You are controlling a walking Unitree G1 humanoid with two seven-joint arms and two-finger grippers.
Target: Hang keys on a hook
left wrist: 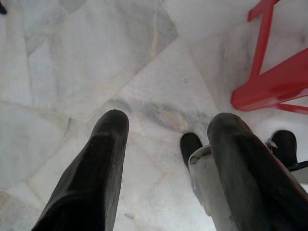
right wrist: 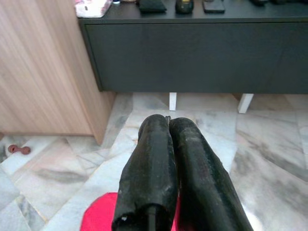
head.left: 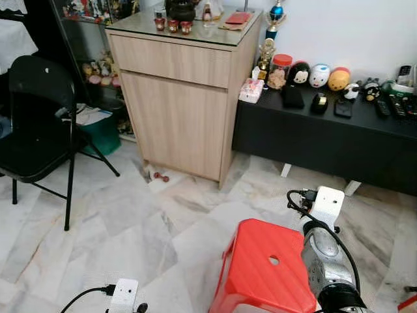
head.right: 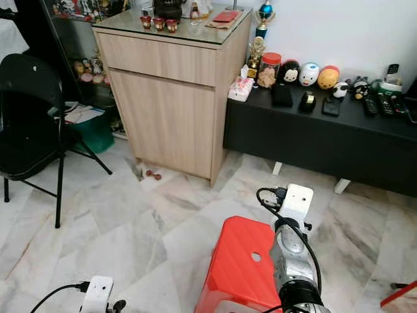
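Left tool (left wrist: 166,168): two long black fingers (left wrist: 91,168) spread well apart, nothing between them, pointing down at the pale grey-veined marble tile floor (head.left: 117,222).

Right tool (right wrist: 168,130): black fingers pressed together; a thin sliver shows at the tips, too small to identify. It sits by the far right corner of the red plastic stool (head.left: 264,267) and faces the low black desk (head.left: 326,140). The silver right arm (head.left: 326,261) rises beside the stool.

Keys: cannot be made out with certainty in any view. Hook: not identifiable.

Light wood cabinet with glass top (head.left: 179,98): stands left of the black desk, touching or just beside it. Small red cups (head.left: 172,25) and a dark teapot (head.left: 181,9) on top.

Black desk, contents: clear jar with red lid (head.left: 280,70), three round cartoon-head figures (head.left: 319,75), dark wallet-like items (head.left: 292,96), remote controls (head.left: 391,106).

Black folding chair (head.left: 39,124): far left, well apart from the stool.

Small red object (head.left: 159,177): on the floor at the cabinet's foot.
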